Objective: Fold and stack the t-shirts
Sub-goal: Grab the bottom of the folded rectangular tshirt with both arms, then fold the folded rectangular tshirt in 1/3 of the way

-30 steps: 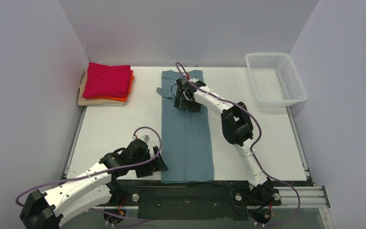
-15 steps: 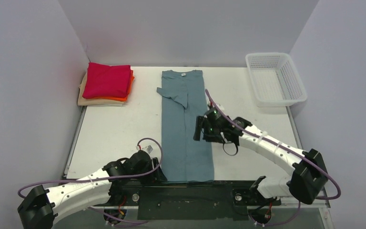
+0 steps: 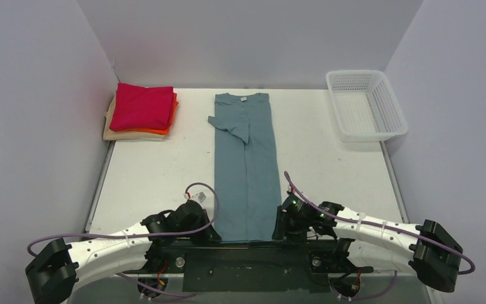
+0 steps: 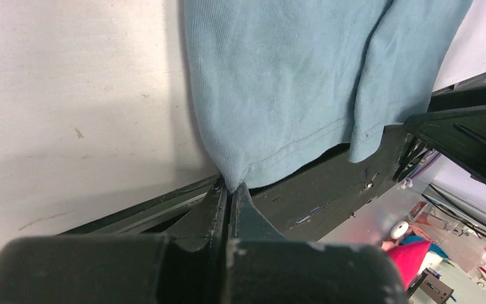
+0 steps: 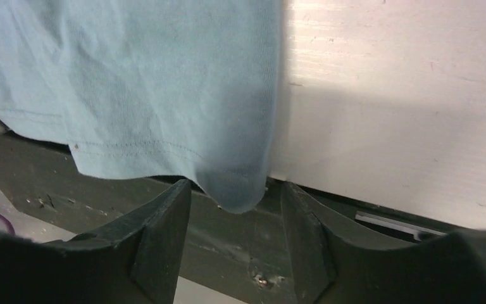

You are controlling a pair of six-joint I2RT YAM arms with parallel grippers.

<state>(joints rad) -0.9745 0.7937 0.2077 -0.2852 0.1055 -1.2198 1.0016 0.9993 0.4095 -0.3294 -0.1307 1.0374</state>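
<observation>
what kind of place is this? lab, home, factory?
Likely a robot lab bench: white table boxed in by plain grey walls, left arm and right arm bolted at its near edge, a teal t-shirt laid out for folding.

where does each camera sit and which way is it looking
Top: above and behind the robot, looking down on the table, teal shirt, folded stack and basket; left arm and right arm at the bottom.
Left wrist: low at the near table edge, facing the shirt's hem; left gripper shut on its corner.
Right wrist: same edge, facing the other corner; right gripper open around it.
Shared: both wrist views show the shirt's near hem.
</observation>
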